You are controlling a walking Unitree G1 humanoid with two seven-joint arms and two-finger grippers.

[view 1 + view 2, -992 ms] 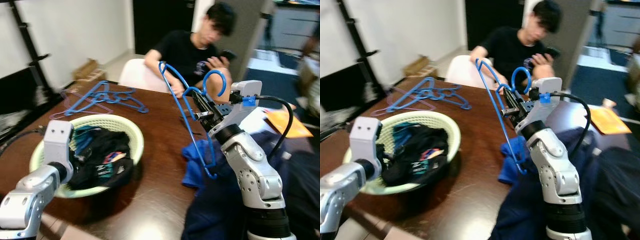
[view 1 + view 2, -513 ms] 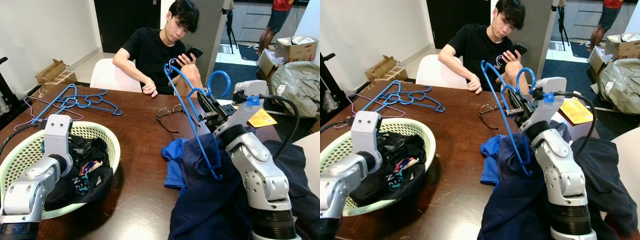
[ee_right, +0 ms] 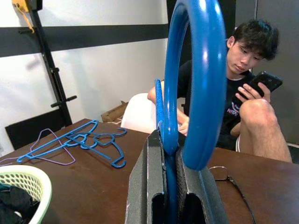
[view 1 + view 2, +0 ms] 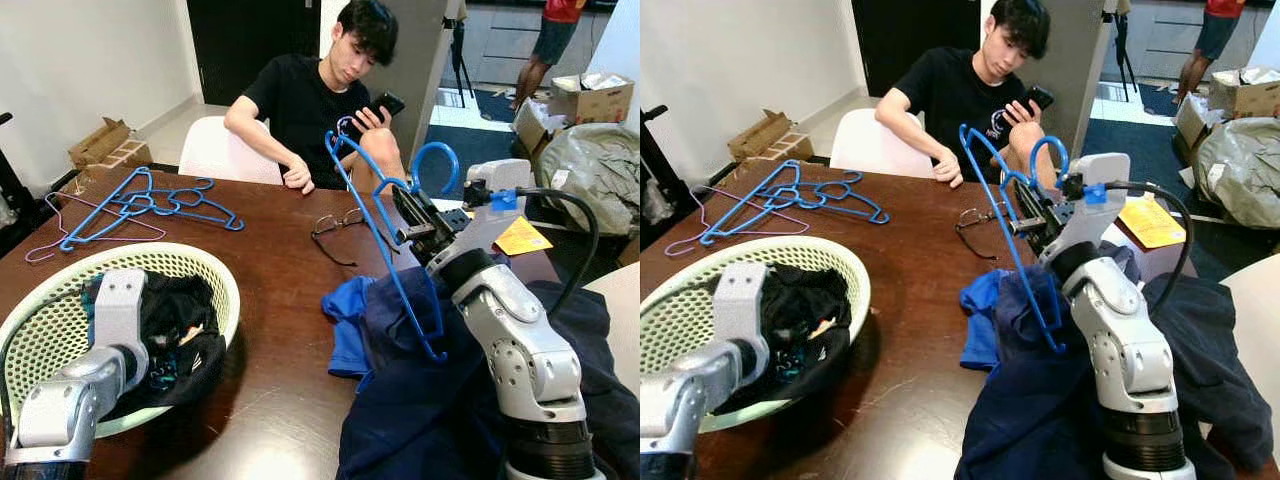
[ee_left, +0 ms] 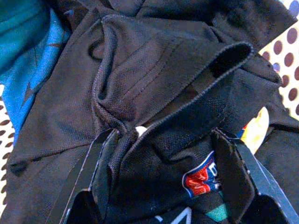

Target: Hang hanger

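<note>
Right wrist view: the hanger sits pinched between the right gripper fingers, its hook curving up past the tips. The gripper holds it raised above the table, over dark clothes. In the basket, the left gripper fingers spread around black cloth.

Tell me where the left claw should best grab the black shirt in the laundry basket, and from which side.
Grip the raised folded ridge of the black shirt, probably at a slant from above, from my near side. The left claw already hangs open over it inside the green basket, fingers either side of a fold. That ridge stands proud of the pile, so closing there should pinch cloth rather than mesh.
</note>
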